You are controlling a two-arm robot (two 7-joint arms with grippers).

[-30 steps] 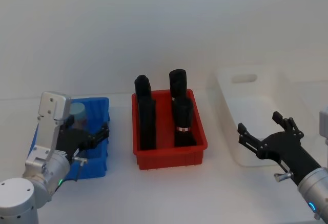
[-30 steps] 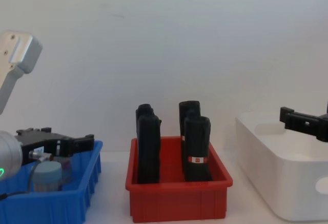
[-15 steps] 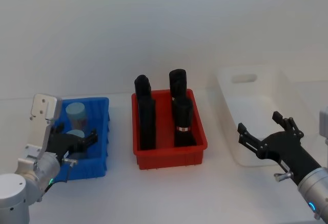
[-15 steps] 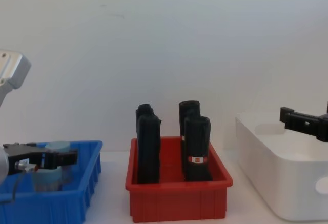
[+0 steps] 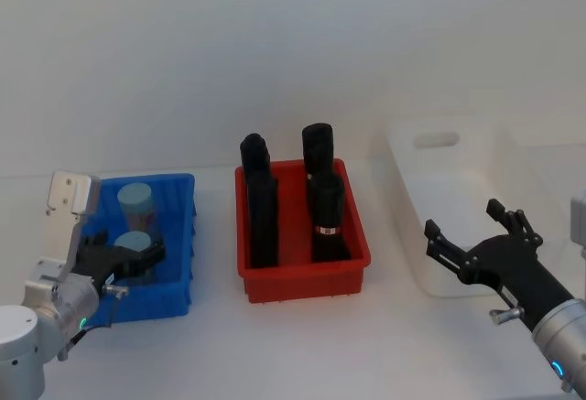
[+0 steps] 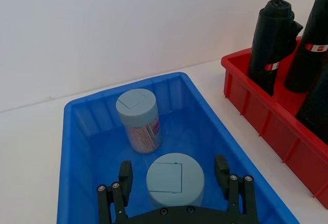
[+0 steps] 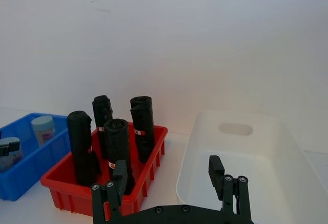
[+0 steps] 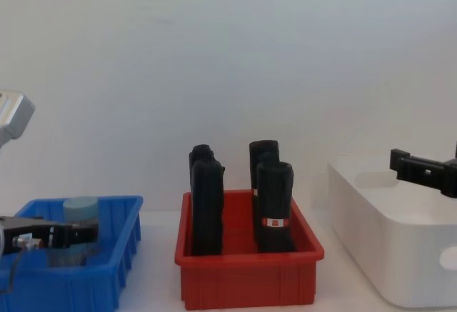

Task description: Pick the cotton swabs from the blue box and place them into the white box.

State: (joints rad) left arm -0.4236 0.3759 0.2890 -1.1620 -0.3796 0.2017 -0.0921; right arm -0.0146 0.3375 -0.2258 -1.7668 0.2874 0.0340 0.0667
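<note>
Light-blue plastic lids capped the cotton swabs [image 5: 135,204], two clear jars that stood upright inside the blue box [image 5: 179,235], neither yet lifted. The nearer jar [image 6: 175,179] sat directly between the fingers of the left end effector [image 6: 173,169]. These were spread wide, one on each side of the lid with a gap on both sides, so nothing was pinched. That straddling pose looked like the set-up for a side grasp on the round body, and the fingers were probably already low enough for pressing in. The farther jar [image 6: 138,119] stood just beyond the fingertips, near the box's back wall and apart from the first. That spacing likely left room to take one jar without knocking the other. Farther out to the side of that end effector, the red bin [image 5: 302,276] held black rolls [image 5: 322,208] on end, between the pick and the goal. The right end effector [image 5: 462,219] hung with its fingers parted and empty just in front of the white box [image 5: 438,139], seemingly waiting above the surface [image 5: 302,345].
</note>
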